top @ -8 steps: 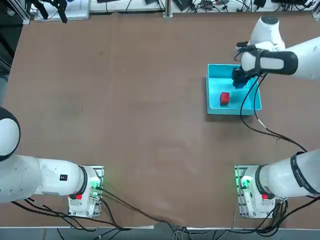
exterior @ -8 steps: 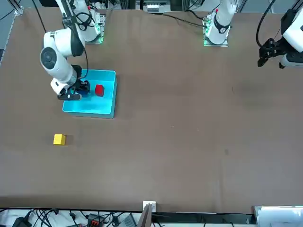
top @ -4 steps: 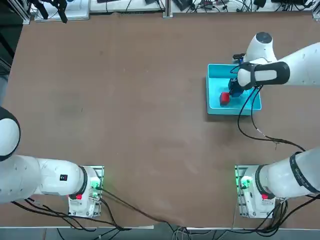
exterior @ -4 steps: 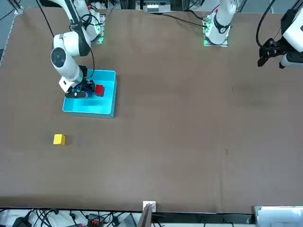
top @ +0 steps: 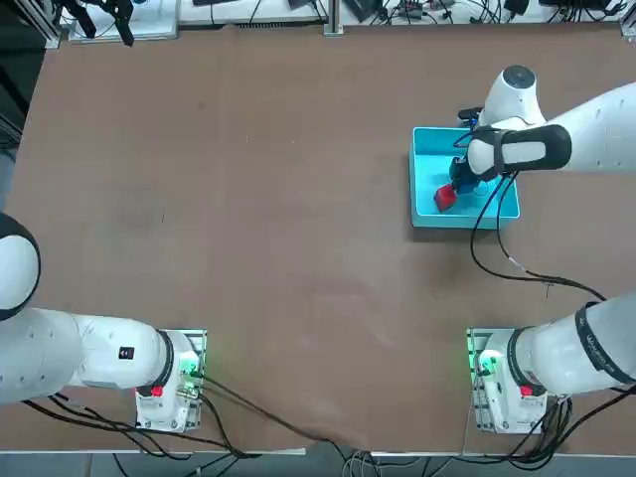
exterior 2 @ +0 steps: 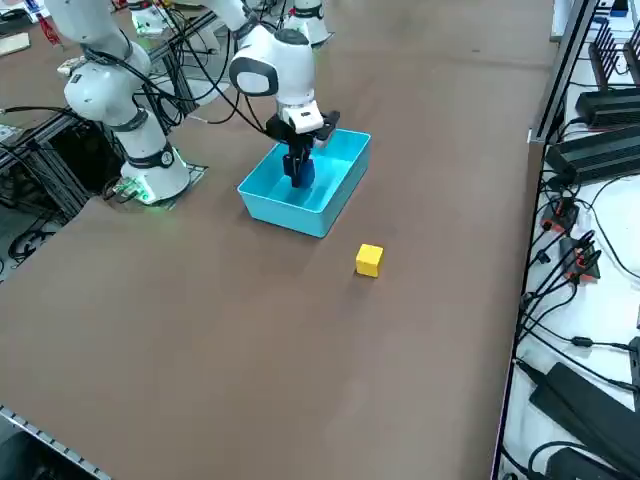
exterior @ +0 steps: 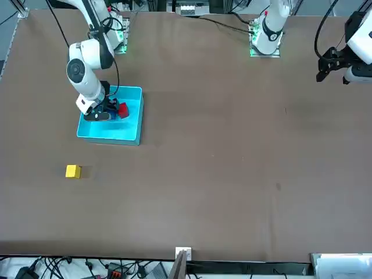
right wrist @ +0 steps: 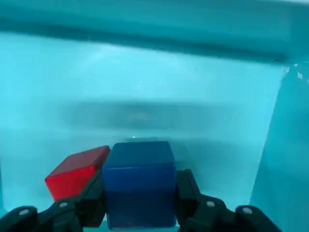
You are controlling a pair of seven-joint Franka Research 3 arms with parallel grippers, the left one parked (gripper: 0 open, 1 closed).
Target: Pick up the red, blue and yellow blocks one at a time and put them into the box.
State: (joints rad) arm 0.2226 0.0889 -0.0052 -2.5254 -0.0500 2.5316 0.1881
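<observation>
- Comparing with the views from a second ago, the right gripper (top: 463, 183) has moved across the light cyan open-topped square box (top: 427, 144) toward the small red cube (top: 444, 198) and has come lower inside it; in the top view it sat near the box's far right part then, and now it is close against the red cube.
- The red cube appears nudged: in the top view it now sits turned at an angle, slightly nearer the box's left wall than before.
- For the task, my judgement is that the blue block is at the point of release inside the box, so the second block is nearly delivered; the red one is already in.
- The small yellow cube (exterior: 72, 171) lies where it lay before, alone on the brown tabletop (exterior: 232, 145), well apart from the box and near the table's right edge on the far side of the box from the arm's base; it is the one left to fetch.
- In the wrist view the right gripper's fingers (right wrist: 87, 205) are clamped on the small blue cube (right wrist: 139, 186), one black pad flat against each side face, the opening no wider than the cube itself.
- The blue cube sits upright between the pads, with the red cube touching or just beside it on one side; I cannot tell whether the blue cube already rests on the box floor.
</observation>
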